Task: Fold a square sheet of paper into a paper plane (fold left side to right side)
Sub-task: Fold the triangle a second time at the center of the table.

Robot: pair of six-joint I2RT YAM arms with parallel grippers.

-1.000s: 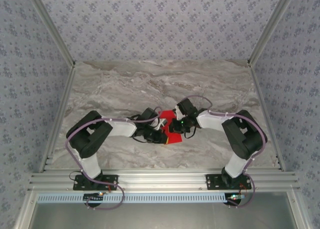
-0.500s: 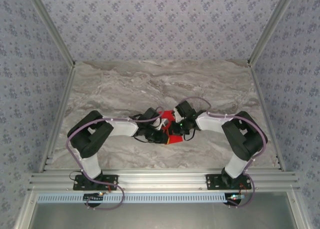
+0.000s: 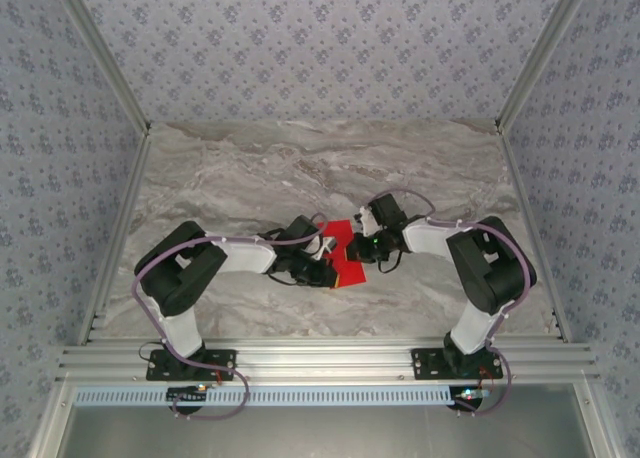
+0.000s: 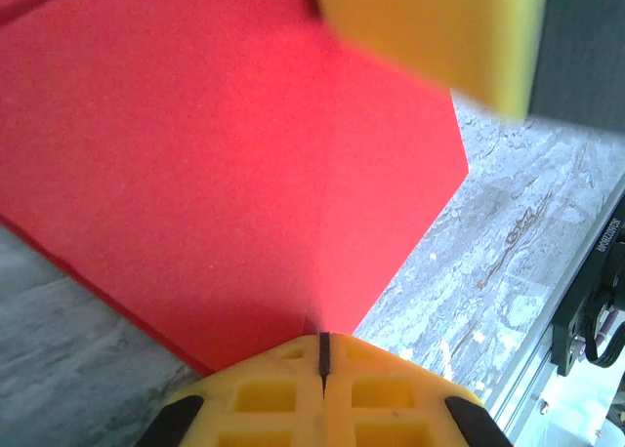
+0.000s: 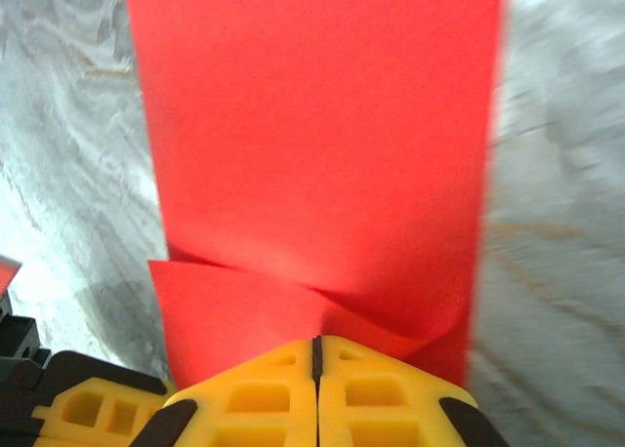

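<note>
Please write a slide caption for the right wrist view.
Right gripper shut on the folded red sheet, above the marble table.

The tabletop (image 3: 250,168) is grey and white stone with wavy swirls. Walls (image 3: 320,48) with a small flower print stand around three sides of it. A silver metal rail (image 3: 330,356) runs along the near edge. Just below the rail lies a white strip (image 3: 300,395) with many little slots.

Top view: bright, even, diffuse light; faint soft shadows on worktop (image 3: 250,168). Left wrist: red paper (image 4: 195,174) saturated, pale hot patch toward 12 o'clock; yellow block (image 4: 430,27) at 1 o'clock defocused. Right wrist: worktop at 3 o'clock smeared.
</note>
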